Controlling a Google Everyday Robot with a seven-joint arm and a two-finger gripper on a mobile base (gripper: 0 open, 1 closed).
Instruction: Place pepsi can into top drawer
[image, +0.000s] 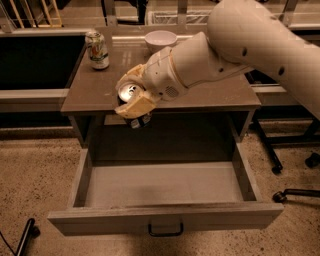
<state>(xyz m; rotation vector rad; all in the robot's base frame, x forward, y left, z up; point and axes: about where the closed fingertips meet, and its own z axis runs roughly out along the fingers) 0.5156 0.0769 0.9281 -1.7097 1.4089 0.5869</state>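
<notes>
Just at the table's (92, 90) near edge, left of centre, the gripper (134, 104) was clamped around the pepsi can (129, 92), holding it in the air above the far part of the open top drawer (100, 220). On the table's far side stood a green-and-white can (97, 49) and a white bowl (160, 38).

Holding the pepsi can (129, 92) in the gripper (133, 104) at the front edge of the table (95, 90) — above the pulled-out top drawer (165, 216).
Clamped by tan fingers (138, 106), tilted, silver top up — with a green-and-white can (97, 50) and white bowl (160, 38) well behind.
</notes>
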